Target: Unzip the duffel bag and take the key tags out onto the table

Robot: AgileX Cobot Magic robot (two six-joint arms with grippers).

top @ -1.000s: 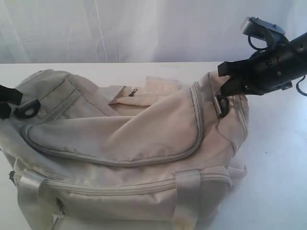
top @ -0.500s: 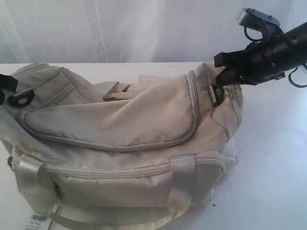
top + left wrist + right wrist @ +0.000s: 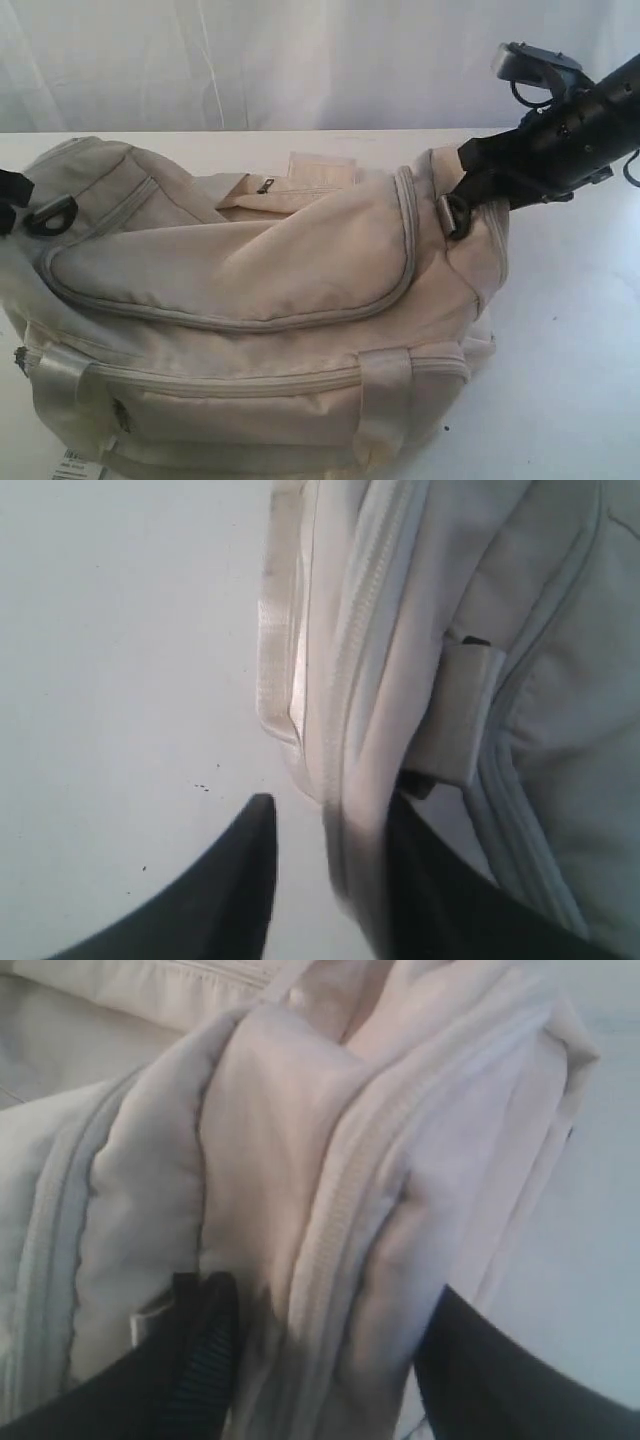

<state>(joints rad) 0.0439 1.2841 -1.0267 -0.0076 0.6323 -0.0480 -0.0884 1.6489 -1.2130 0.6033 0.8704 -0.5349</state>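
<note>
The cream duffel bag lies across the table with its curved zip flap shut. Key tags are hidden. At the bag's left end, by a black D-ring, sits my left gripper. In its wrist view the left gripper is open, a zipped fold of the bag hanging loose between the jaws with a gap on one side. My right gripper is at the bag's right end above another D-ring. The right gripper is open wide around the puffed end fold.
A white curtain hangs behind the table. A zip pull shows on the bag's far pocket. A paper label pokes out under the bag's front left corner. Shiny webbing handles cross the near side.
The bag's two ends rose and shifted left, then sank a little as the bag settled. The right arm tilted slightly and stays at the right end.
</note>
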